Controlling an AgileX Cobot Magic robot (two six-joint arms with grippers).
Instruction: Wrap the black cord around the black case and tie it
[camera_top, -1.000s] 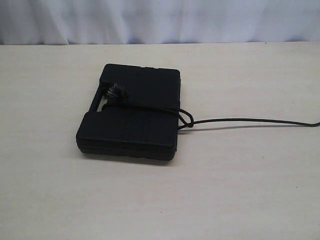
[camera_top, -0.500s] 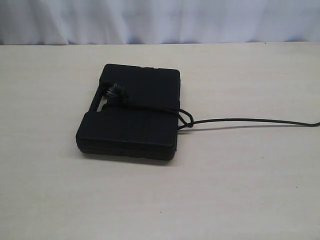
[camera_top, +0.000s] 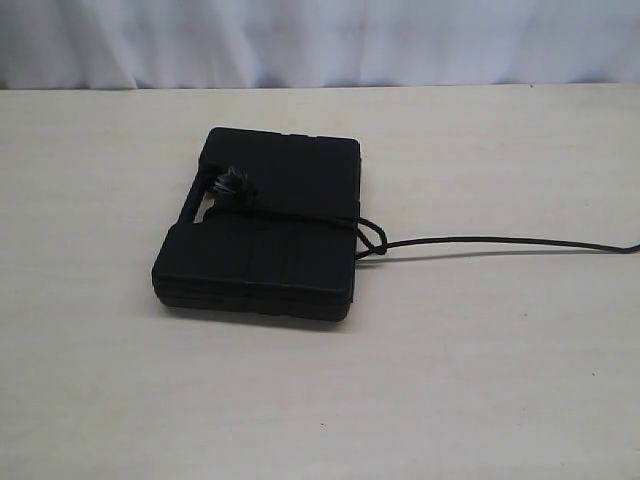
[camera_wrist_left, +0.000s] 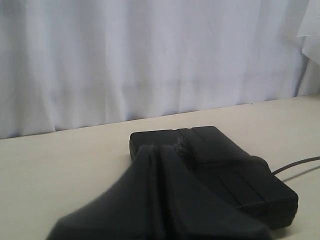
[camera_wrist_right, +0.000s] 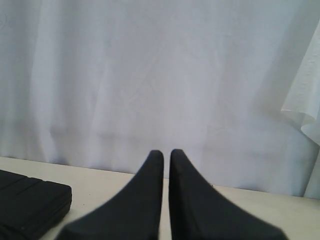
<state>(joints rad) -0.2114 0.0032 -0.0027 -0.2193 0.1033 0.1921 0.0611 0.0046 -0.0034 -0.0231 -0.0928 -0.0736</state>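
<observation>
Cord (camera_top: 470, 240) looks wrapped and knotted on case (camera_top: 290, 175), ahead of left fingers (camera_wrist_left: 145, 190). Left gripper (camera_wrist_left: 159, 148) and right gripper (camera_wrist_right: 166, 152) closed, empty. Next: stay clear, cord is done.

Item 1, left gripper (camera_wrist_left: 159, 146): black, tapered jaws pressed flush together to the tip, no gap showing, nothing held between them.
Item 2, right gripper (camera_wrist_right: 166, 151): black, tapered jaws closed, only a hairline slit between them, tips level, nothing held.
</observation>
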